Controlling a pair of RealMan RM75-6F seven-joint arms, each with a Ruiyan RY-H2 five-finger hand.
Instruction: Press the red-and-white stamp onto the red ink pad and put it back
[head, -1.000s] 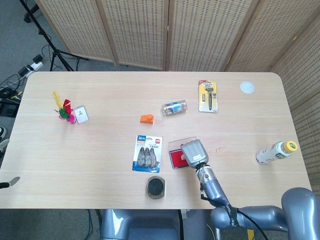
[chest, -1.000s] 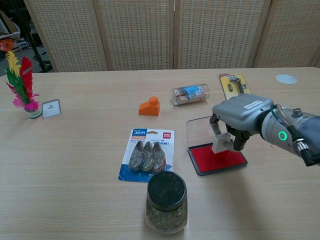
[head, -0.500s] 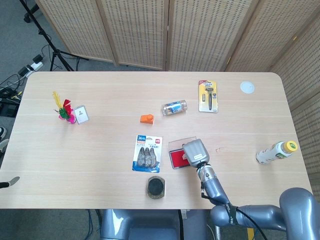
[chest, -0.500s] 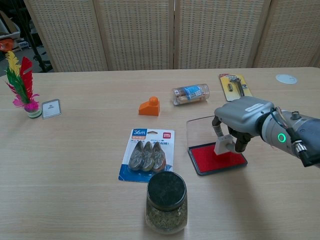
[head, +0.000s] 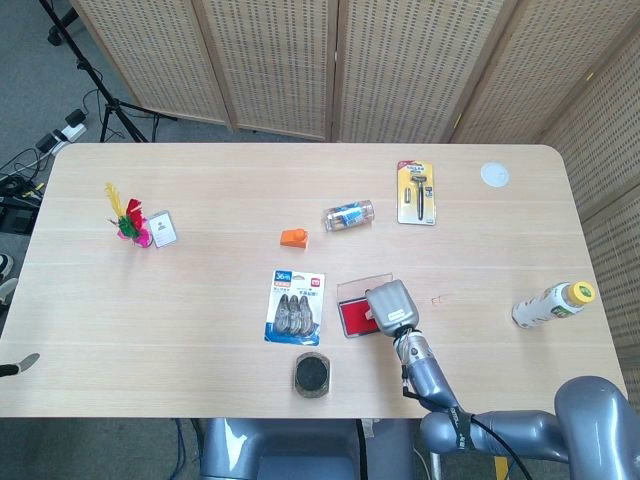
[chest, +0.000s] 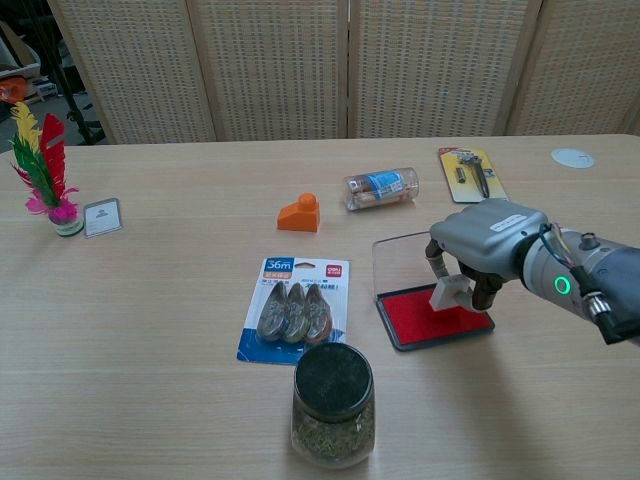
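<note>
Right hand (chest: 487, 240) curled around the stamp (chest: 449, 292), fingers closed on it, stamp base down on the red ink pad (chest: 435, 317) near its right end. Clear lid (chest: 400, 262) standing open behind. Left hand just in view at the left edge of the head view.

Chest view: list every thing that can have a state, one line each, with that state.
ink pad: lid open, standing up behind the red pad
stamp: held by the right hand, low over the pad; contact cannot be told
right hand: grips the stamp
jar: upright, lid on
clear tube: lying on its side
feather toy: upright
</note>
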